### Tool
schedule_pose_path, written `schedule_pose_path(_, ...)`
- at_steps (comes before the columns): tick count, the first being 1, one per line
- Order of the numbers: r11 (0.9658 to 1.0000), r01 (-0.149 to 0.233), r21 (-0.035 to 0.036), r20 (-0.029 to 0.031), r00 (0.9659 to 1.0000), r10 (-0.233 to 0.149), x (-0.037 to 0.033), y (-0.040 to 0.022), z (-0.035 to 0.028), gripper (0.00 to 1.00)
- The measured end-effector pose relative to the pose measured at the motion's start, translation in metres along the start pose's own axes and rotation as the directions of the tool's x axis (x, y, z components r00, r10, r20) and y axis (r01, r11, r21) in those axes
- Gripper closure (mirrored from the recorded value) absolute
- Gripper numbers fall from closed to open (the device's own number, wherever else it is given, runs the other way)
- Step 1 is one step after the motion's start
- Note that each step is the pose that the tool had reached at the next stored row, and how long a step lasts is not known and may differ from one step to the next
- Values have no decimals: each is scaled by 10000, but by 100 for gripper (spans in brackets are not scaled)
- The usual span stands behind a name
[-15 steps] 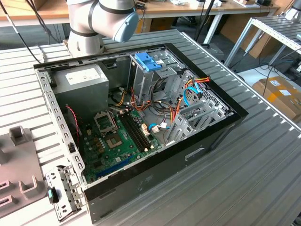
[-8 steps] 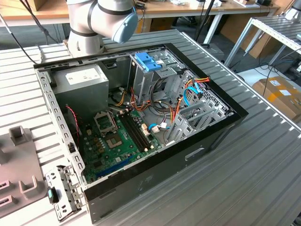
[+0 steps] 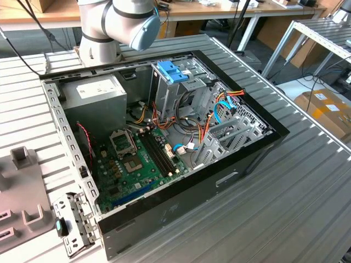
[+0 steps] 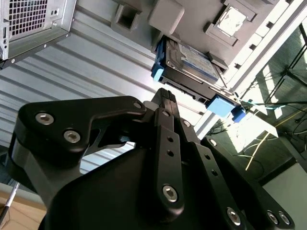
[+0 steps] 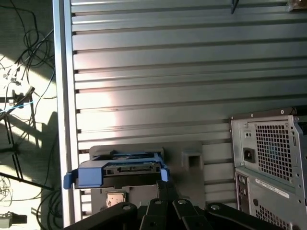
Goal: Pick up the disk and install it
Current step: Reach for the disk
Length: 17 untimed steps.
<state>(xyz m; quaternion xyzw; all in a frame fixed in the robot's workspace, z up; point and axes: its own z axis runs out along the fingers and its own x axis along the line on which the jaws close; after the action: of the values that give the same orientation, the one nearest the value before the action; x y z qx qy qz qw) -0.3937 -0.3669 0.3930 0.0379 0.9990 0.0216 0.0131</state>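
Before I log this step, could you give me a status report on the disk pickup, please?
Gripper shut, empty, aimed at disk. Disk on grey fixture, beside computer case, not picked up. Nothing seen between them.

The case [image 3: 181, 211] lay open on the table [image 3: 307, 208], the power supply [image 3: 96, 101] inside toward the exterior view's left, the drive cage [image 3: 175, 87] beside it. In the first wrist view the disk [image 5: 129, 168] sat on a holder [image 5: 192, 148] beside the case, near the gripper [image 5: 165, 189].

Ribbed metal tabletop [image 3: 285, 192], wooden desks [image 3: 192, 11] behind, cardboard box [image 3: 323, 107], sunlit floor [image 5: 29, 124]
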Motion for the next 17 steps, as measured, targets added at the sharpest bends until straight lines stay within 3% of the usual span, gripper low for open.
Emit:
schedule_pose_path(6,10000,0,-1,-2,10000,0,9,0,0,89)
schedule_pose_path(8,10000,-3,1,-42,10000,3,10,0,1,89)
schedule_pose_path(12,10000,-8,13,-178,9998,8,10,0,2,89)
schedule_pose_path(17,10000,-8,15,-193,9998,8,9,0,1,89)
